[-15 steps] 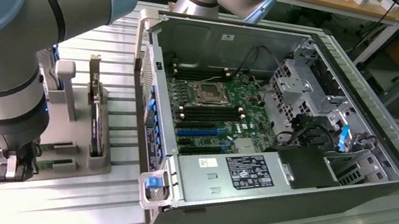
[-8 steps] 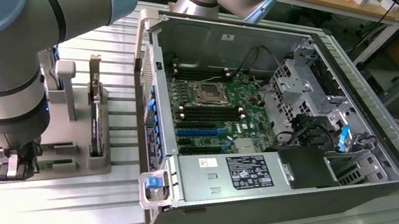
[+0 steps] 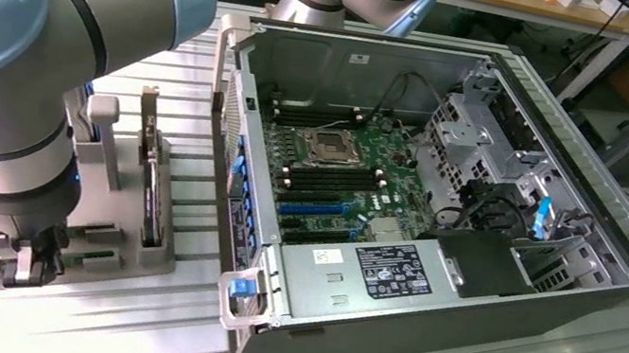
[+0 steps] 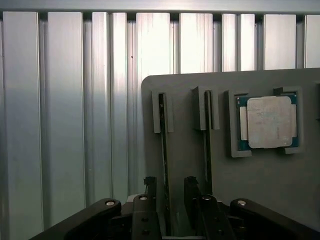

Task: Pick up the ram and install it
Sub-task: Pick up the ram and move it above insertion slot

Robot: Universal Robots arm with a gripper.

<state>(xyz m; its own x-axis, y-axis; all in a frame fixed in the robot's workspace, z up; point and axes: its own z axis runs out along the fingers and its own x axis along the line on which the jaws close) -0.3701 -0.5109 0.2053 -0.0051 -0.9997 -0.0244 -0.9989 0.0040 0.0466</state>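
Where the grey holder (image 4: 260, 195) lies on the slatted metal table (image 4: 65, 125), the items stand as follows.

Item 1, gripper (image 4: 170, 184): black, two-fingered, lowered over the holder. Its jaws are partly open and clamp nothing. One finger (image 4: 150, 186) stands on each side of the first stick.

Item 2, the ram (image 4: 163, 135): a thin stick set on edge in a narrow slot of the holder and seen along its upper edge. Its near end runs into the gap between the fingers, closer to one finger than the other. Whether that finger touches it cannot be told.

Item 3, second stick (image 4: 207, 135): of the same kind, on edge in the neighbouring slot, parallel to the first. It lies outside the gripper's gap, between the first stick and the processor.

Item 4, processor chip (image 4: 269, 122): square and silver-topped with a green border, lying flat in its own recess of the holder.

Item 5, robot arm (image 3: 18, 41): grey with pale blue caps, reaching down at the exterior view's left, over the holder.

Item 6, computer case (image 3: 349, 53): open, lying on its side on the table at the exterior view's right of the holder, well apart from the gripper. Inside it:
- a green motherboard (image 3: 344, 196);
- a square processor socket (image 3: 326, 147), with long dark slots on both sides;
- a labelled power supply (image 3: 401, 273) at the near end.
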